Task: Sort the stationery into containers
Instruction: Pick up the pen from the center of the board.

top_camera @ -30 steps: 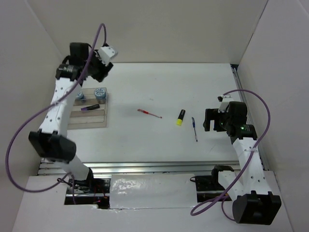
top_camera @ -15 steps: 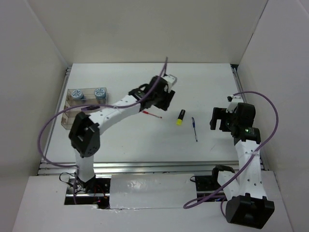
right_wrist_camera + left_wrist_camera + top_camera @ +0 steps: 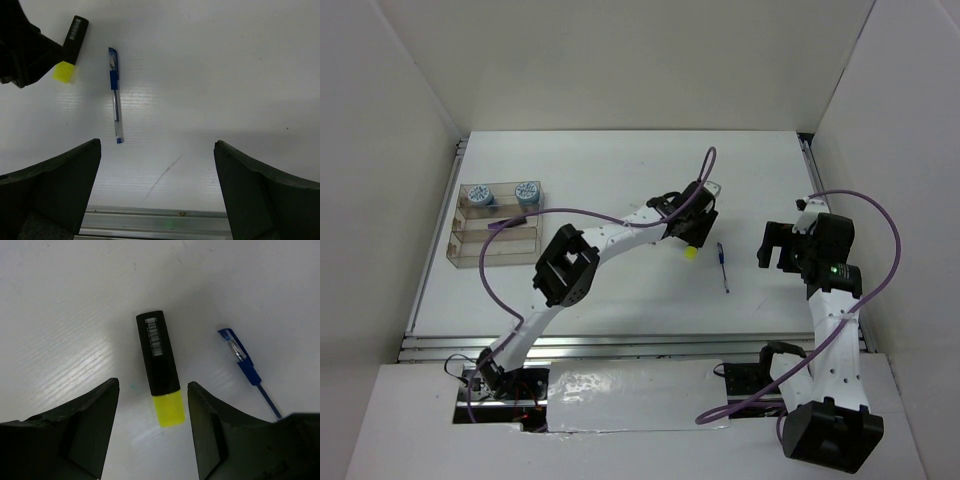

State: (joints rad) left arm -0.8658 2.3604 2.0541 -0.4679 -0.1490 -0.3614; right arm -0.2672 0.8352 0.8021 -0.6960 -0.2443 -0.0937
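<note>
While the left fingers (image 3: 85, 430) hang spread above the worktop (image 3: 60, 315), the highlighter (image 3: 159, 365) lies flat just ahead, between their tips, yellow end nearest, long axis along the gap; right fingers (image 3: 55, 185), also spread, sit farther off, nearer the pen (image 3: 115, 95).

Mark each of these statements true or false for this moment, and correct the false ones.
1. The left gripper is open, with the yellow highlighter lying between its fingers. True.
2. The blue pen lies in the organiser tray. False: it lies on the table, beside the highlighter.
3. Two blue rolls stand at the tray's far end. True.
4. The right gripper is shut on the blue pen. False: it is open and holds nothing; the pen lies on the table, clear of its fingers.
</note>
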